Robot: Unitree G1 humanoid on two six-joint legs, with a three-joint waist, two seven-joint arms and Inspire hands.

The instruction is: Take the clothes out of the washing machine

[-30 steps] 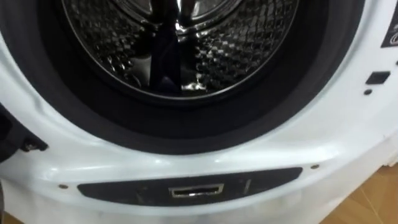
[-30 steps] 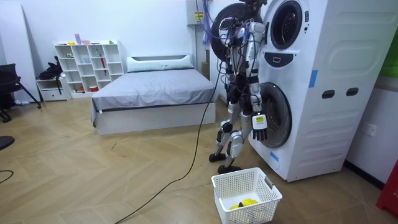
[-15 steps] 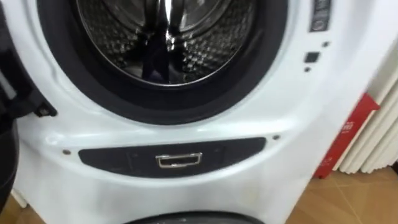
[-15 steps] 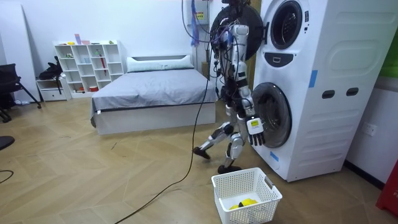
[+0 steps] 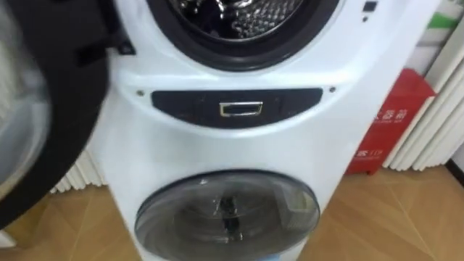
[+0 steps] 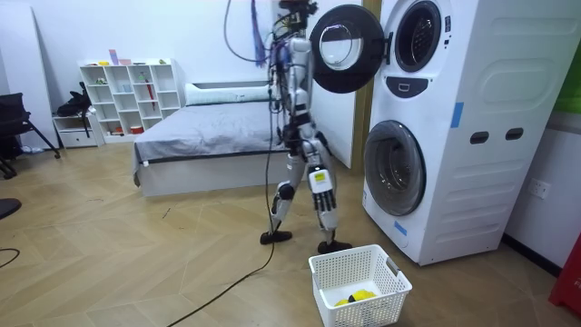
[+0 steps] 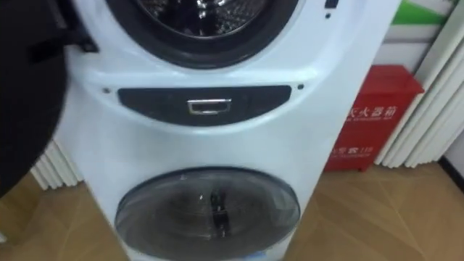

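A stacked pair of white washing machines (image 5: 217,152) is faced by the robot, which is seen in the room view standing a step away from them on the wooden floor (image 6: 136,263), between the bed (image 6: 218,136) and the machines, one foot set behind the other. The upper machine's round door (image 5: 43,109) is swung open to the robot's left, and only the lower edge of the drum (image 5: 261,11) is caught by the eye views (perforated metal and a dark shape; whether clothes lie in it cannot be told). Below the opening a dark panel (image 5: 235,109) with a small metal handle is seen, and under that the lower door (image 5: 228,214) is closed. A red box (image 5: 395,123) is placed against the wall to the right of the machines. The right hand (image 6: 318,180) is hung beside the thigh, touching nothing; it is fully open. A white basket (image 6: 363,313) is set on the floor just in front of the machines, and a yellow thing (image 6: 361,294) is held in it.
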